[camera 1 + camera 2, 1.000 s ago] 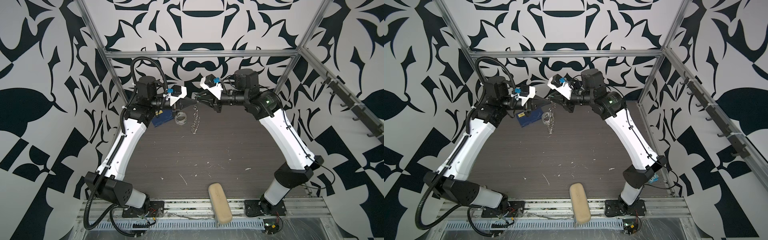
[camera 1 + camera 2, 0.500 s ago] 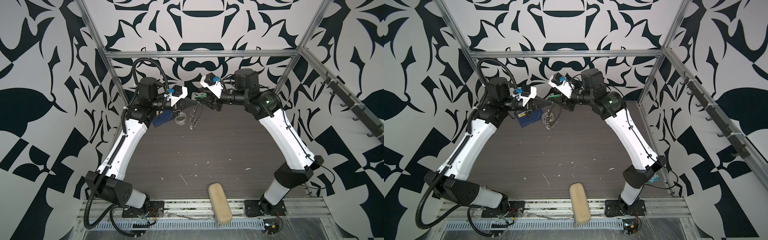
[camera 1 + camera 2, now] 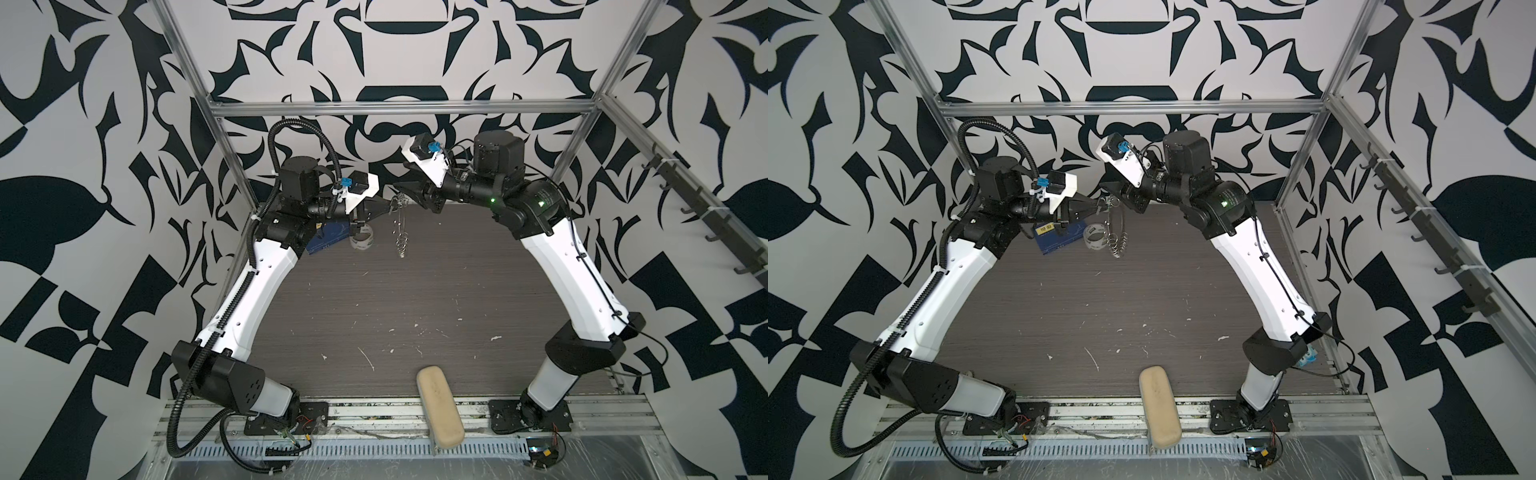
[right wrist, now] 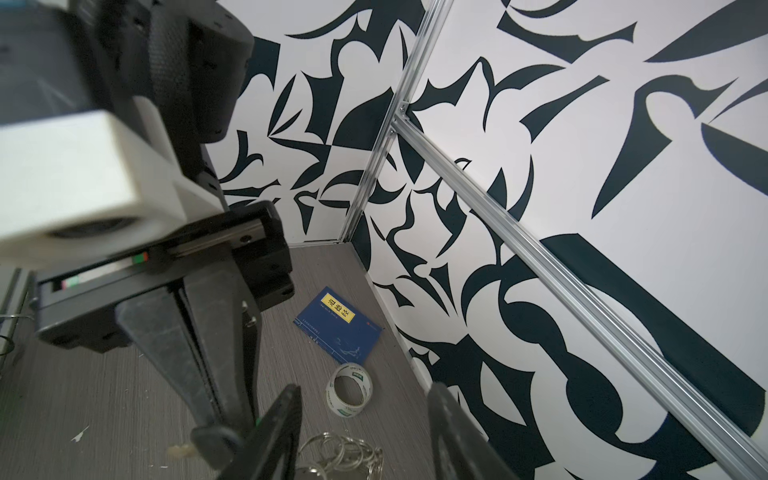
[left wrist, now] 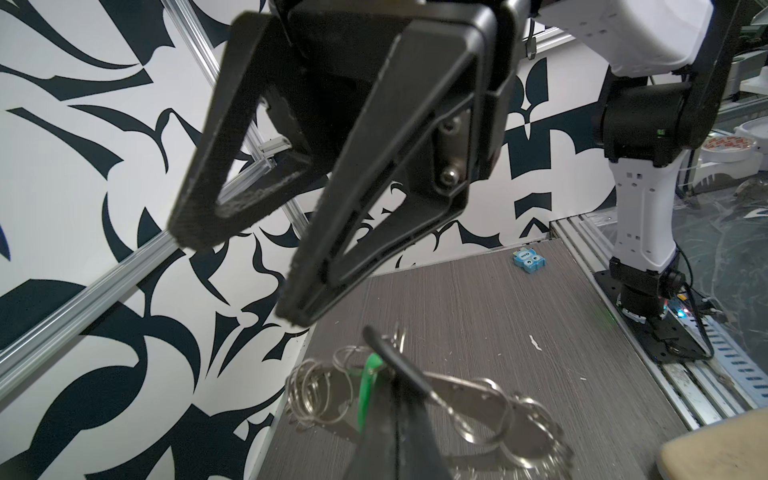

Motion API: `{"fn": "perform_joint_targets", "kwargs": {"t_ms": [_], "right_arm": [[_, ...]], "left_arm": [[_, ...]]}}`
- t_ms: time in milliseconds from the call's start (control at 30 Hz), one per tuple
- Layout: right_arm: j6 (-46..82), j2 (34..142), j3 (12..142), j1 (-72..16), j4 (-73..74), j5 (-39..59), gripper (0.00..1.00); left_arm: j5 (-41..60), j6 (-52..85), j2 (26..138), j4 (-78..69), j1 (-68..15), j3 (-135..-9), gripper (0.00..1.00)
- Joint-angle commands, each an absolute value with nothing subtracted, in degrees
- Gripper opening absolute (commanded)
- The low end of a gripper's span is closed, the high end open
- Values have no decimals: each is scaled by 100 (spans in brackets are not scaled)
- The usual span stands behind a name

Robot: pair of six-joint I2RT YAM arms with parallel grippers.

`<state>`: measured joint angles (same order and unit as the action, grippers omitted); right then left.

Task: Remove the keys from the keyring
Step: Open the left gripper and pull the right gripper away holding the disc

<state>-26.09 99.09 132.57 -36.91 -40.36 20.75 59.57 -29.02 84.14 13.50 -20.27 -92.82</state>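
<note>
The keyring (image 3: pixel 401 227) (image 3: pixel 1118 227), a flat grey metal disc fringed with wire loops, hangs in the air from my left gripper (image 3: pixel 392 203) (image 3: pixel 1101 206), which is shut at its top rim. In the left wrist view the green key (image 5: pixel 368 386) lies right against my left gripper (image 5: pixel 376 338), with the keyring (image 5: pixel 461 392) spreading out behind the fingers. My right gripper (image 3: pixel 411 195) (image 3: pixel 1116 196) (image 5: pixel 245 282) faces it from the right, open and apart from it. Between the right gripper (image 4: pixel 363 392) jaws is only air, with the keyring's loops (image 4: pixel 340 453) below.
A blue book (image 3: pixel 330 237) (image 4: pixel 338 328) and a clear tape roll (image 3: pixel 361 242) (image 4: pixel 350 392) lie on the table under the left gripper, by the back wall. A beige case (image 3: pixel 438 407) sits on the front edge. A small blue block (image 5: pixel 528 259) lies near the right arm's base.
My right gripper has opened and let go of the keyring. The keyring now hangs straight down from the left gripper, which stayed shut.
</note>
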Motion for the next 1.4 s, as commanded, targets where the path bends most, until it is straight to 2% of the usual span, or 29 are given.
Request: {"fn": "perform_joint_targets", "kwargs": {"t_ms": [0,267,467,633,833,1067,1367], "right_arm": [[-2487,9808,13464,-3707,-3733,2126,52],[-2365,9419,13490,-3693,-3564,2571,52],[-2805,8950,12870,-3657,-3531,2927,48],[-3144,8878,12849,-3545,-4160,3583,45],[-3649,8991,12785,-3549,-4956,3557,43],[-3580,8918,12325,-3554,-5000,3684,42],[-3535,9053,12338,-3695,-5223,3883,40]], "left_arm": [[6005,-2548,8229,797,-2037,-9168,0],[6103,-2042,8253,148,-2015,-9169,0],[6183,-1864,8125,-138,-2019,-8925,0],[6421,-1897,7976,-162,-2012,-8735,0],[6680,-1889,7770,-226,-2002,-8416,0],[6703,-2174,7365,-26,-1999,-7963,0],[6718,-2589,7137,585,-2001,-7928,0]]}}
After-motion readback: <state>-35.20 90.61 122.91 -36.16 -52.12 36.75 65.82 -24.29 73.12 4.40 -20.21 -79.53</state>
